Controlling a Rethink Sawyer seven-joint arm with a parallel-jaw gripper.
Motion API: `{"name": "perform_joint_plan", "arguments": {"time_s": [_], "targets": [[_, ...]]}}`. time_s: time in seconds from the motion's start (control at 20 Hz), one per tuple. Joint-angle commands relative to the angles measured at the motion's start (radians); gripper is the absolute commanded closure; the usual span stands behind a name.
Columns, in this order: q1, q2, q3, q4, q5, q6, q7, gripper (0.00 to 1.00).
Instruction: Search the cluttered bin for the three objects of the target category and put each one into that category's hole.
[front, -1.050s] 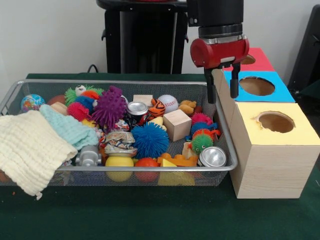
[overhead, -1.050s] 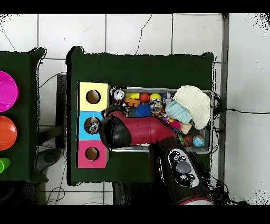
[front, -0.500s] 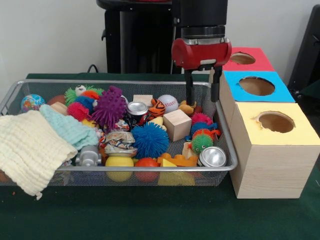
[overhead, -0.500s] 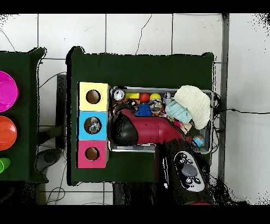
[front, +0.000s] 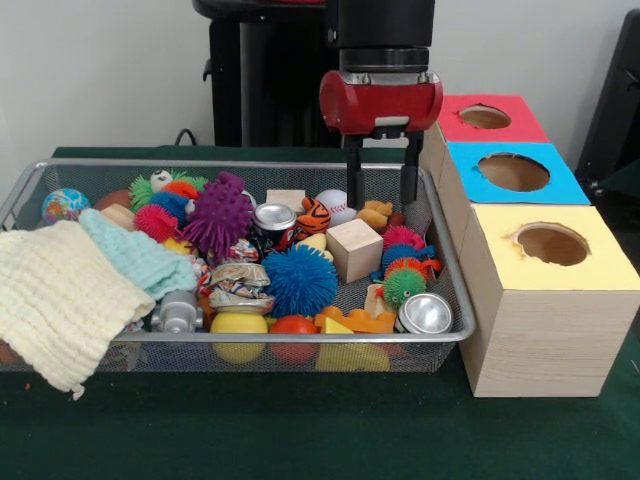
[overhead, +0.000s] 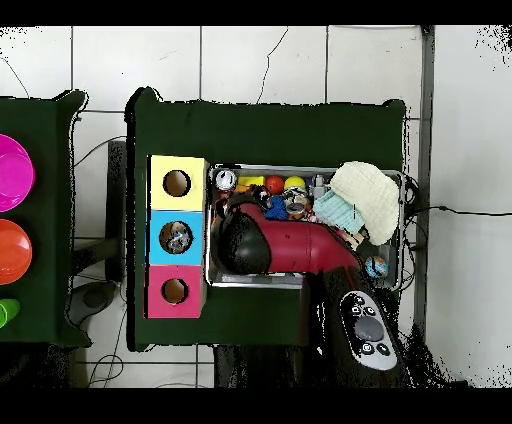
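Wire bin (front: 452, 338) packed tight at near rim: silver can (front: 426, 314), yellow ball (front: 239, 325), red ball (front: 294, 326) pressed against the mesh, cream cloth (front: 55, 300) draped over near-left edge. Mid-bin wood cube (front: 354, 249) beside blue spiky ball (front: 300, 280). Gripper (front: 382, 184) hangs over far-right corner, fingers apart, empty, above orange toy (front: 376, 214). Hole box (front: 545, 300) touches bin's right rim; yellow, blue, red holes unobstructed

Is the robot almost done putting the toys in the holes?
Not nearly, it seems. Something already sits in the blue-topped box's hole, so one drop looks done. The red and black gripper hangs over the wire mesh bin, jaws open and empty. The bin is still full of toys, and the yellow-topped box's hole and red-topped box's hole look empty.
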Motion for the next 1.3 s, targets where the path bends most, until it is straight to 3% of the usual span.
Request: {"name": "perform_joint_plan", "arguments": {"time_s": [0.05, 0.6, 1.3], "targets": [[0.021, 0.056, -0.013, -0.062, 0.067, 0.018, 0.230, 0.00], [0.026, 0.078, -0.004, -0.063, 0.107, -0.010, 0.224, 0.00], [0.029, 0.057, -0.028, -0.063, 0.119, 0.066, 0.190, 0.00]]}}
